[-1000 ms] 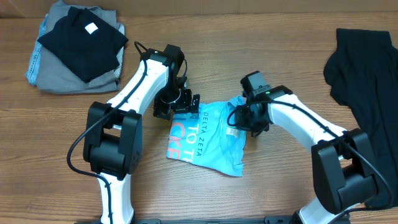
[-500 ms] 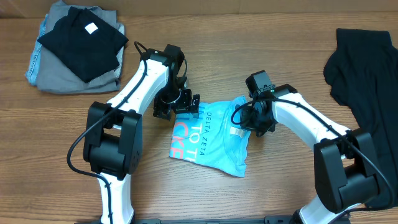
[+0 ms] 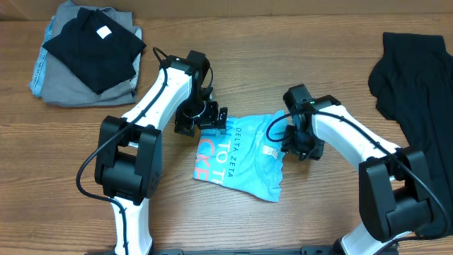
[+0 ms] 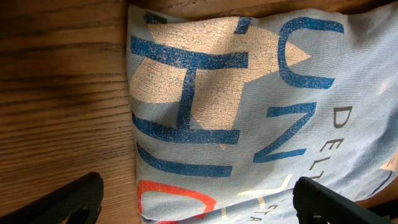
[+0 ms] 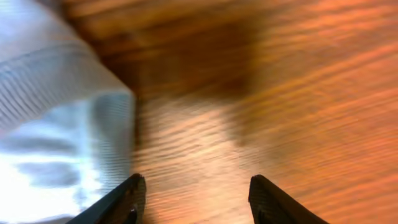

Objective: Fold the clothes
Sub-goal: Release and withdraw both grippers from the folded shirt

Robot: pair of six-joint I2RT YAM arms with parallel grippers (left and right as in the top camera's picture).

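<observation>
The folded light-blue T-shirt (image 3: 241, 157) lies flat on the worktop (image 3: 318, 219) between the two tools. The left tool (image 3: 207, 119) hangs spread open over the shirt's upper-left corner, one finger above wood and the other above the lettered cloth. The right tool (image 3: 301, 145), also released, sits at the shirt's right edge, with the ribbed hem just beside one finger and bare wood beneath. Open wood runs beyond it toward a dark garment (image 3: 417, 92).
</observation>
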